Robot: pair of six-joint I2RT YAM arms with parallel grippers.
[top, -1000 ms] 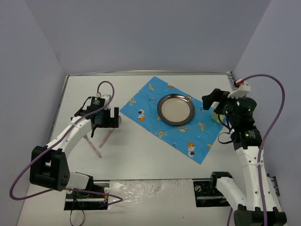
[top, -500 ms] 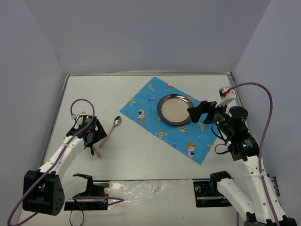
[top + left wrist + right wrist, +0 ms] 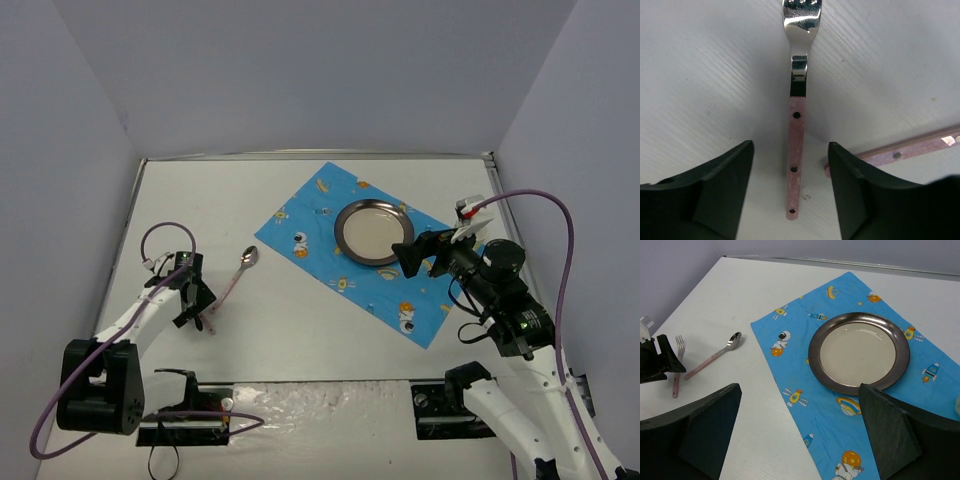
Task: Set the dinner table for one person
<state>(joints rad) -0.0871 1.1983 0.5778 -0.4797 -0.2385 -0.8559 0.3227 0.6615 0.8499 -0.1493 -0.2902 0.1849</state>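
On the white dinner table [image 3: 320, 330] a fork [image 3: 795, 125] with a pink handle lies flat. My left gripper [image 3: 792, 200] is open, low over the table, with one finger on each side of the handle's end and not touching it. In the top view the left gripper [image 3: 196, 303] is at the near left, over the fork [image 3: 208, 323]. A pink-handled spoon [image 3: 240, 268] lies just right of it. A metal-rimmed plate [image 3: 373, 232] sits on the blue astronaut-print cloth [image 3: 330, 200]. My right gripper [image 3: 420, 250] is open and empty, above the cloth near the plate [image 3: 859, 352].
The spoon's handle [image 3: 912, 149] ends close beside the left gripper's right finger. A pale object [image 3: 957, 406] shows at the right edge of the right wrist view, on the cloth's right side. The table's metal rim [image 3: 135, 210] and grey walls enclose the sides.
The left arm has drawn back toward the near left and come down over the fork's handle. The right arm has swung left from the table's right side toward the plate.
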